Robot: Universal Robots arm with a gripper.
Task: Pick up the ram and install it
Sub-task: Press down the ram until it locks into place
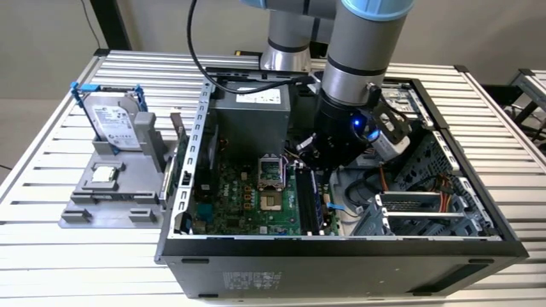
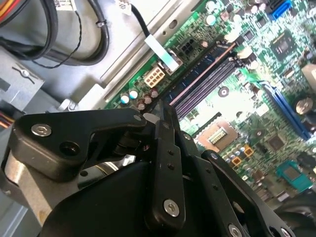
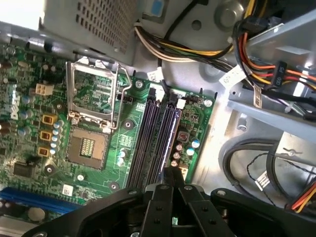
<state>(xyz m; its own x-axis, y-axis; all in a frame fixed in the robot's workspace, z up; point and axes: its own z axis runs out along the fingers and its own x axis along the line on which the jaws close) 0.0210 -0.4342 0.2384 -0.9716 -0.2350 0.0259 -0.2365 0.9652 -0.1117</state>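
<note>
While the grey robot arm (image 1: 362, 70) reaches down into the open black computer case (image 1: 341, 246) on the slatted metal surface (image 1: 51, 268), its black claw (image 3: 168, 190) hangs right over the long black memory slots (image 3: 155, 140) of the green motherboard (image 1: 247, 204). In both wrist views the fingers (image 2: 165, 148) are drawn together, their tips meeting above the slots. The ram, a thin dark stick (image 3: 173, 136), stands on edge in the slot nearest the case's metal floor, directly under the fingertips; whether they touch it I cannot tell. Beside the slots sits the open silver processor socket (image 3: 94, 96). At the exterior view's left, a silver hard drive with blue rails (image 1: 111, 118) stands upright in a grey holder (image 1: 115, 192).
</note>
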